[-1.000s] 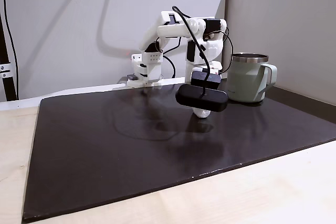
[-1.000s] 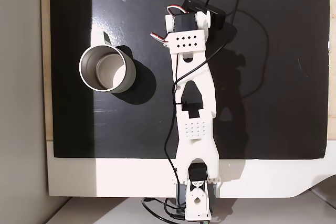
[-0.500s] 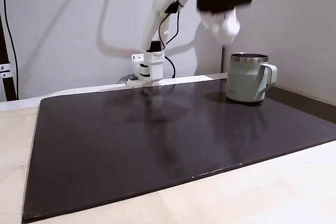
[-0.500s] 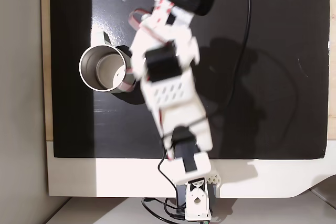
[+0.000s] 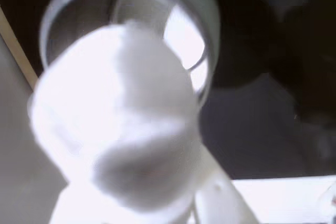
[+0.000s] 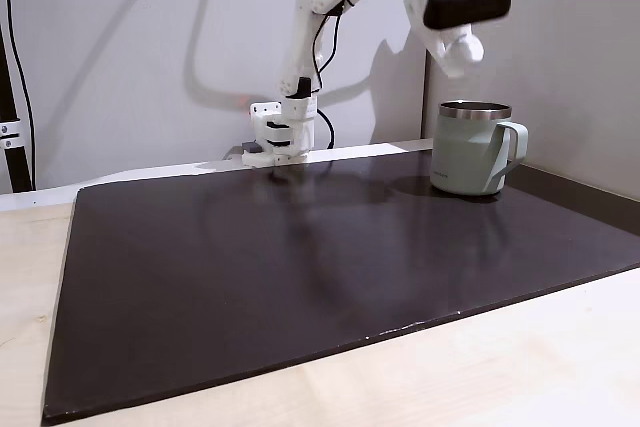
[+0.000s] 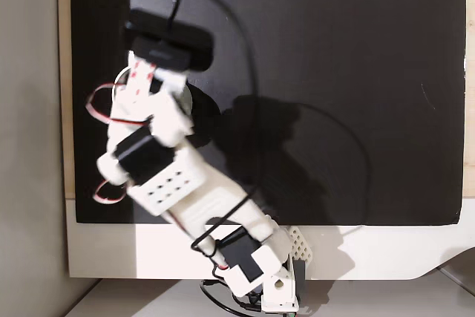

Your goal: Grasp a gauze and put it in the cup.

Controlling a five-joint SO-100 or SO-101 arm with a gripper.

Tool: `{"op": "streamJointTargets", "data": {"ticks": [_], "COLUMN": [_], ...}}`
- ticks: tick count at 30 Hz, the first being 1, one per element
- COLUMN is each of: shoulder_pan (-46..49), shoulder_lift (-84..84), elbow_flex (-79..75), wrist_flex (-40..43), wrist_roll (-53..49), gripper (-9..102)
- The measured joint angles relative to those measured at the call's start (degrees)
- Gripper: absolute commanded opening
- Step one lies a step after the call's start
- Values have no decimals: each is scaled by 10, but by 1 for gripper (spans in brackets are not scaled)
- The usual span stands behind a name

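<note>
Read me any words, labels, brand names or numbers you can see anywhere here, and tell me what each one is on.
No text can be read.
The cup carries a tiny mark low on its side in a fixed view, too small to read.
The gauze, the tool and the dark mat show no lettering.

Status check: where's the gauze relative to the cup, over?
Gripper shut on gauze, raised over cup. Gauze not yet released. Cup mouth open below, nothing blocking.
</note>
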Motion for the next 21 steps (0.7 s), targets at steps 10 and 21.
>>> {"op": "streamJointTargets", "data": {"ticks": [10,21], "shoulder_pan": [-58,-55], "shoulder_lift": [-97,-103], "elbow_flex": [2,-25], "wrist_flex": [-5,4], "wrist_roll": [85,139], "gripper": [1,40]}}
